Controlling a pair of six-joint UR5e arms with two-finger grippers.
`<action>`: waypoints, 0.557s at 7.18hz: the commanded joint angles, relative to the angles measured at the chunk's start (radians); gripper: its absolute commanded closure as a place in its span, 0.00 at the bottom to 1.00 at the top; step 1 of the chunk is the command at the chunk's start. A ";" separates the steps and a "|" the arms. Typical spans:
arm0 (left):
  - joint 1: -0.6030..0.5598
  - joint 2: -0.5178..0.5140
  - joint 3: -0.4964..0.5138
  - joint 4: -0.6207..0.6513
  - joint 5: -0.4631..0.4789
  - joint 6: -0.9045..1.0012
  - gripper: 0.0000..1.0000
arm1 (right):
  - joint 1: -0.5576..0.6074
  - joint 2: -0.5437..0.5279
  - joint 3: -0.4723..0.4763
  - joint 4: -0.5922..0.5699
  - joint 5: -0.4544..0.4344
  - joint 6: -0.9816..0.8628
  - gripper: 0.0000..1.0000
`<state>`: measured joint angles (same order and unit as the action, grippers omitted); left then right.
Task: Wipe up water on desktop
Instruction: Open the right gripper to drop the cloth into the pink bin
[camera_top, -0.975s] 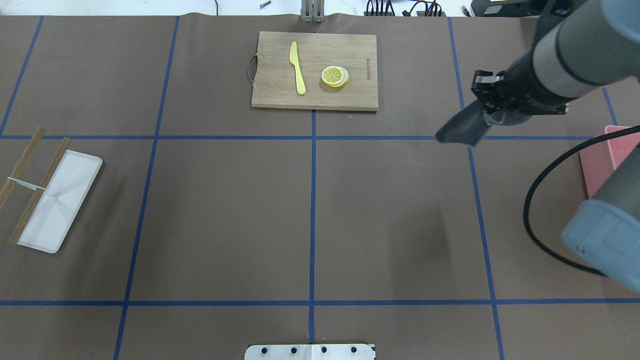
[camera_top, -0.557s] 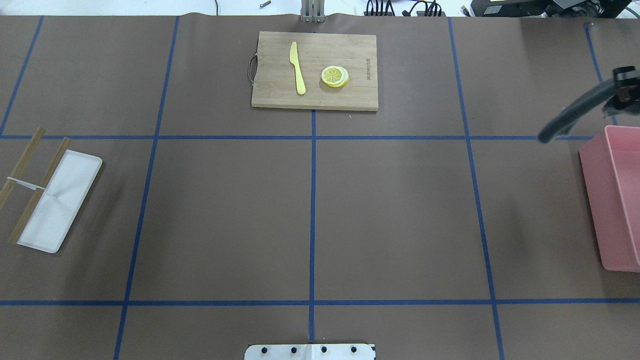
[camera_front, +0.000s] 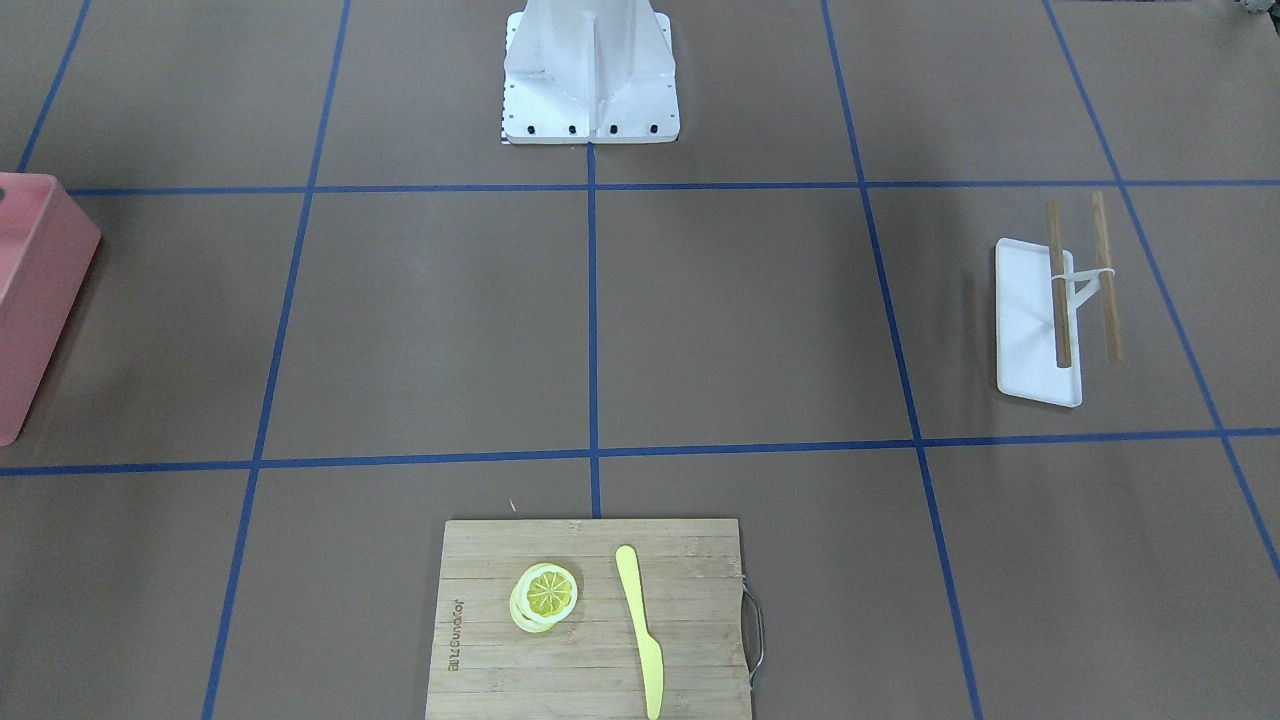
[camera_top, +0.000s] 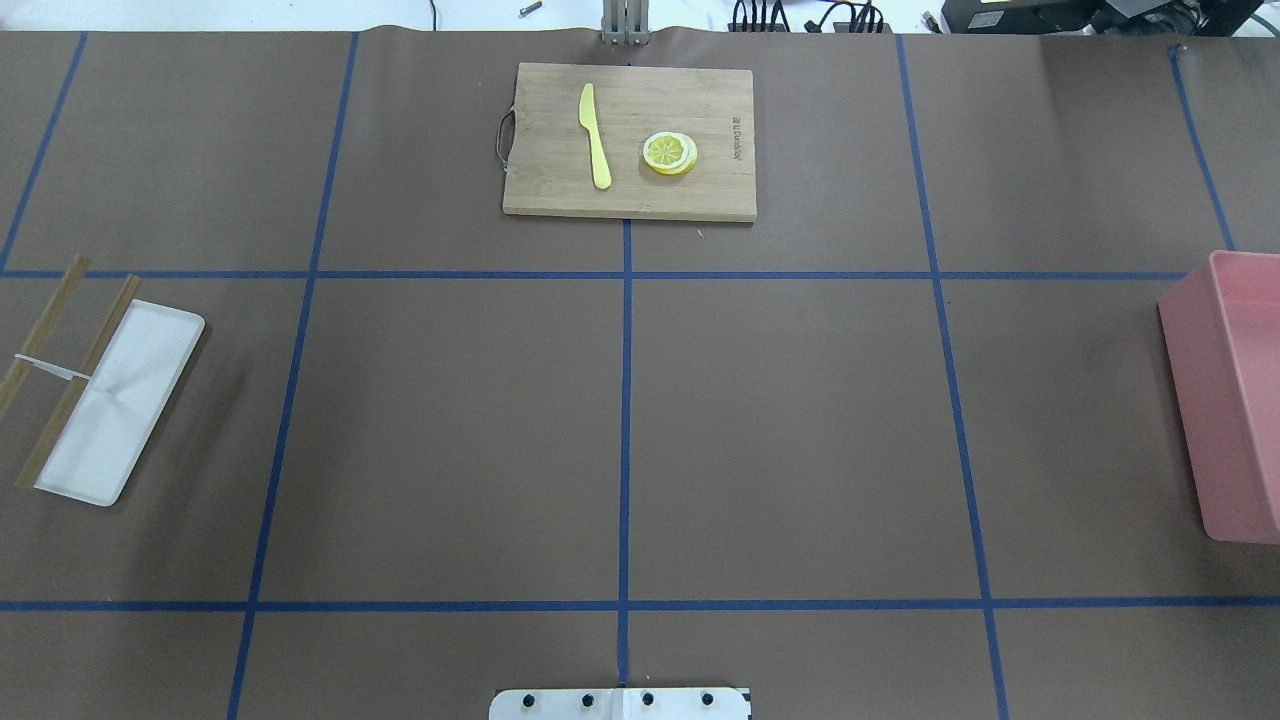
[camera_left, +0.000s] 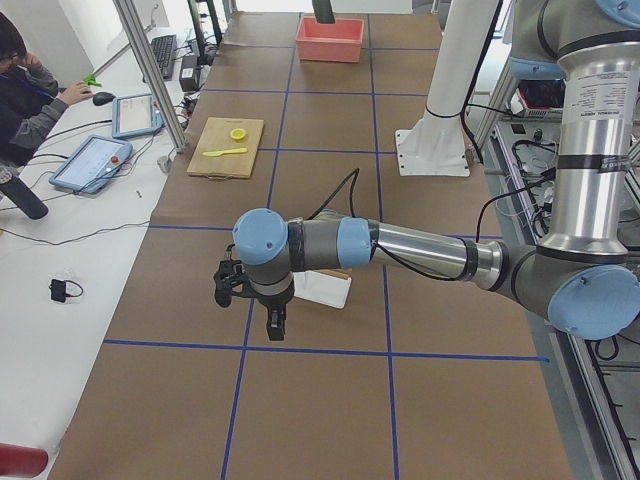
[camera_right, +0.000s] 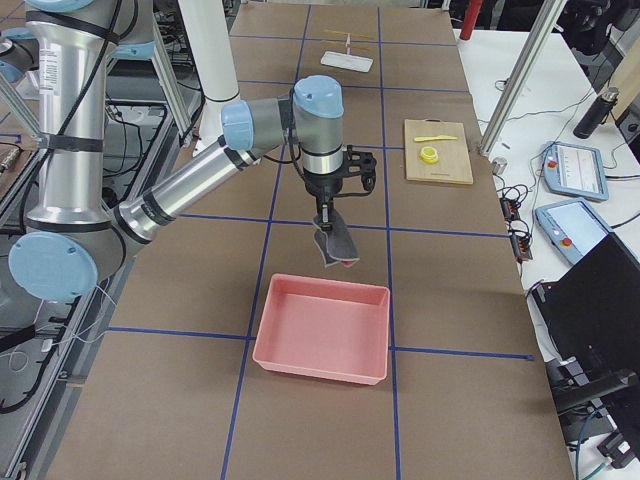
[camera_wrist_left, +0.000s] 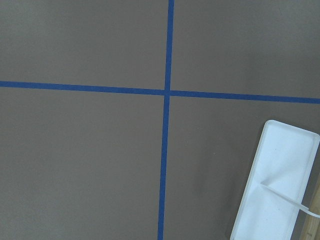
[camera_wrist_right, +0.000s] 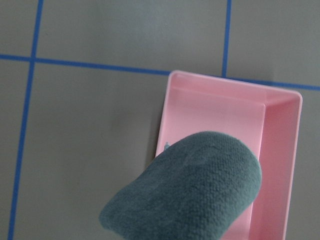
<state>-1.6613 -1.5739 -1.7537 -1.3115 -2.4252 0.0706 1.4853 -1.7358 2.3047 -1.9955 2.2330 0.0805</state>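
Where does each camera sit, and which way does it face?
Front-facing: across the desktop, facing the robot, steeply down; only its base shows.
Overhead: behind the robot, looking forward-down at the cutting board; only the base edge shows.
Exterior left: desktop's end, along it; left arm near.
Exterior right: opposite end; right arm near, right pincer with grey cloth by the pink bin.
Left wrist: straight down on desktop and white tray; no body.
Right wrist: down on cloth and bin.
Shared: front-facing and overhead both show board, tray, bin.

Near left arm's end effector (camera_left: 272, 324) hangs over surface (camera_left: 330, 400) near white tray (camera_left: 325, 290); cutting board (camera_left: 225, 150) w/ lemon (camera_left: 238, 134) & pink bin (camera_left: 329, 38) farther off.
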 joint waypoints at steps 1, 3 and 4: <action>0.000 0.000 0.002 0.000 0.000 0.002 0.01 | 0.018 -0.231 -0.086 0.331 -0.006 -0.027 1.00; 0.000 0.002 -0.001 0.000 0.000 0.002 0.01 | 0.018 -0.251 -0.210 0.483 -0.009 0.022 1.00; -0.002 0.002 -0.001 0.000 0.000 0.002 0.01 | 0.016 -0.255 -0.270 0.551 -0.010 0.028 1.00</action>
<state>-1.6616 -1.5729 -1.7541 -1.3116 -2.4252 0.0720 1.5026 -1.9803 2.1096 -1.5339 2.2246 0.0922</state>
